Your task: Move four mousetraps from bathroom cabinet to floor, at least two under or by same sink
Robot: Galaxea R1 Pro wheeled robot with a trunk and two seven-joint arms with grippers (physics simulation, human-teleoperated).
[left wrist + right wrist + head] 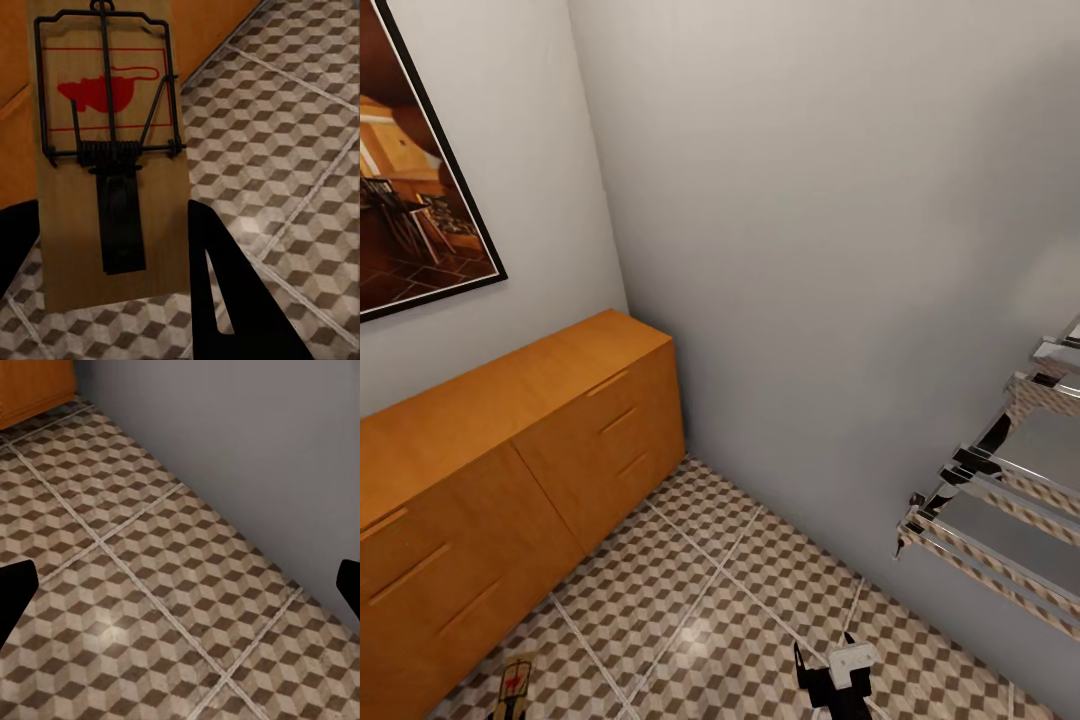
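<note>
We see 1 mousetrap [109, 161] in our left gripper [112, 277], whose fingers [232, 285] are clamped on the 2 long edges of the board, near its lower end. In the head view the same trap shows at the bottom edge, just beside the cabinet [510, 440] and above the bathroom floor [700, 600]. We judge it light and stiff, a thin wood board, but the wire bar and the spring on its face look delicate, so the bare wood edges are the good place to hold, not the metal. The smooth wood may slip if the grip is loose. Our right gripper [180, 585] hangs with its fingers wide apart and holds nothing, over the tiles near the grey wall [810, 200]. A chrome rack [1000, 500] stands out from that wall on our right side and can hinder the right arm. The cabinet drawers look closed, and a framed picture [410, 170] hangs above them.
</note>
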